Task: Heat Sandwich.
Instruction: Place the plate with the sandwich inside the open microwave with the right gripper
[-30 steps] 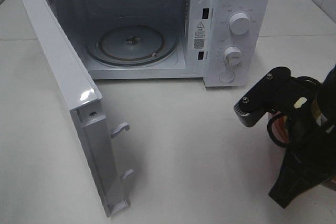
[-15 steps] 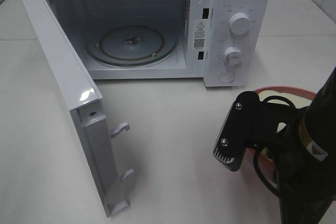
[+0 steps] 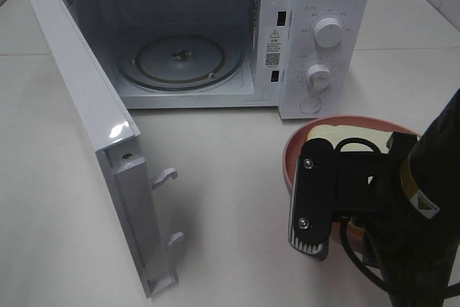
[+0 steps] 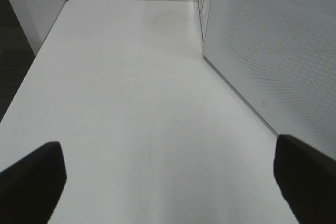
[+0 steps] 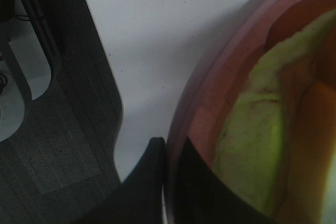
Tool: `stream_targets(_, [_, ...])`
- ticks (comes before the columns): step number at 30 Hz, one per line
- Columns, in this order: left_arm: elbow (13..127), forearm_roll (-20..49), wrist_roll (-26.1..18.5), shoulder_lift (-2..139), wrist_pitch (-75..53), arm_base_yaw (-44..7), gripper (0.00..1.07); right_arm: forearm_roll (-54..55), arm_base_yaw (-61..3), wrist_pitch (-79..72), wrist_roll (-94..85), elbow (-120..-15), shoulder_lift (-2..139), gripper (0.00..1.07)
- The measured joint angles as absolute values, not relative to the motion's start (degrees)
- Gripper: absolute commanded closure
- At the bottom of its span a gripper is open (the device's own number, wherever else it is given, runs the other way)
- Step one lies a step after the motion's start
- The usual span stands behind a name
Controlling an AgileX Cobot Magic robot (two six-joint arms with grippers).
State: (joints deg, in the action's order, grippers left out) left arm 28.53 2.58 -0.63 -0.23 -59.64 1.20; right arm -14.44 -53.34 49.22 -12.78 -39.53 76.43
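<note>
The sandwich (image 3: 328, 132) lies on a round pink plate (image 3: 293, 152) at the right, in front of the microwave's control panel. Only its pale bread edge shows past the black right arm. In the right wrist view my right gripper (image 5: 167, 178) is shut on the plate's rim (image 5: 206, 85), one finger on either side of it. The sandwich's green leafy layer (image 5: 251, 153) and tan crust sit just inside that rim. My left gripper (image 4: 168, 182) is open with bare table between its fingers, beside the outer face of the microwave door (image 4: 273, 40). The exterior view does not show it.
The white microwave (image 3: 316, 5) stands at the back with its door (image 3: 93, 106) swung wide toward the front left. Its glass turntable (image 3: 180, 59) is bare. Two dials (image 3: 328, 32) are on its right panel. The table's edge (image 5: 113, 108) runs close beside the right gripper.
The right arm has swung left and toward the microwave, carrying the pink plate with the sandwich into view. The microwave and its door have not moved.
</note>
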Motion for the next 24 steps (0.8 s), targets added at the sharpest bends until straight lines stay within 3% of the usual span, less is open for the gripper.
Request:
stream_targets(16, [28.53, 2.58, -0.63, -0.23, -59.64, 1.2, 0.05, -16.27, -53.34, 43.37, -32.49, -39.53, 76.43, 1.04])
stream_targets(24, [28.53, 2.58, -0.63, -0.23, -59.64, 1.2, 0.05, -17.93, -53.34, 43.26, -33.06, -39.53, 76.43, 1.07])
